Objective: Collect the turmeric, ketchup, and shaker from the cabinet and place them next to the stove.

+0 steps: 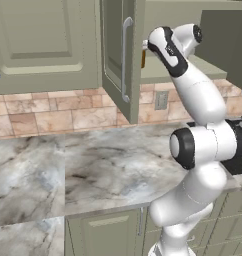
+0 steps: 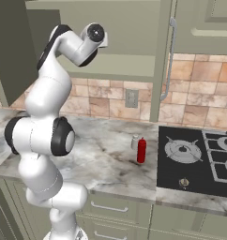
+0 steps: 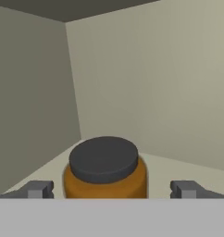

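Observation:
The turmeric (image 3: 104,171), an orange-brown container with a dark lid, stands on the shelf inside the sage-green cabinet (image 3: 169,83). My gripper (image 3: 111,190) is open, one fingertip on each side of the container, with small gaps to its sides. In the left base view the turmeric (image 1: 142,58) shows as an orange sliver at the edge of the open cabinet door (image 1: 115,47). The red ketchup (image 2: 141,150) and the pale grey shaker (image 2: 134,142) stand together on the counter just left of the black stove (image 2: 200,159).
The cabinet door (image 2: 161,61) hangs open with its silver bar handle (image 2: 170,58) on its outer face. A marble counter (image 1: 93,165) runs below, with a wall outlet (image 2: 131,98) on the brick backsplash. Base cabinets (image 2: 110,211) line the front.

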{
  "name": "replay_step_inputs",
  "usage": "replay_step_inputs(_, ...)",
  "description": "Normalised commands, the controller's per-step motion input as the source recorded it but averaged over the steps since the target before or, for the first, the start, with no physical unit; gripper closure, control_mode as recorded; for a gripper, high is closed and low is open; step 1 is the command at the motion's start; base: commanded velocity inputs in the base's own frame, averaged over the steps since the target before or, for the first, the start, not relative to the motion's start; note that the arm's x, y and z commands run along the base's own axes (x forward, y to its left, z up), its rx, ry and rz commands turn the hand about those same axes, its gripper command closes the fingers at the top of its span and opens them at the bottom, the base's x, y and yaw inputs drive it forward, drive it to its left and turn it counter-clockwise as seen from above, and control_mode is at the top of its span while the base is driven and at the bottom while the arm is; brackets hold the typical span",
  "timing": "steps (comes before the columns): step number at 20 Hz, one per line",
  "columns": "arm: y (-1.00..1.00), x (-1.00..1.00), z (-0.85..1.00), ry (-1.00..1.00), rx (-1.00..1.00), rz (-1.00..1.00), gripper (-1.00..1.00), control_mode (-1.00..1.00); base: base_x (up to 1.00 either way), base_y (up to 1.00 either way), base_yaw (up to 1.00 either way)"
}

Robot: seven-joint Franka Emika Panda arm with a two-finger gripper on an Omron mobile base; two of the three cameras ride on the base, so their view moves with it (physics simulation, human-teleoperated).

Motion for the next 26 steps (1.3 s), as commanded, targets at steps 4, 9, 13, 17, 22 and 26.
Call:
replay_step_inputs(4,0.02,0.17,0.0,0.0,0.0,0.0,-1.0,-1.0,0.0,0.0,0.0)
replay_step_inputs(9,0.08,0.14,-0.02,0.0,0.0,0.0,-1.0,-1.0,0.0,0.0,0.0)
replay_step_inputs(13,0.25,0.08,-0.07,0.0,0.0,0.0,-1.0,-1.0,0.0,0.0,0.0)
replay_step_inputs(17,0.28,0.05,-0.05,0.0,0.0,0.0,-1.0,-1.0,0.0,0.0,0.0)
replay_step_inputs(22,0.17,0.04,-0.09,0.0,0.0,0.01,-1.0,-1.0,0.0,0.0,0.0)
replay_step_inputs(26,0.15,0.02,-0.16,0.0,0.0,0.01,-1.0,-1.0,0.0,0.0,0.0)
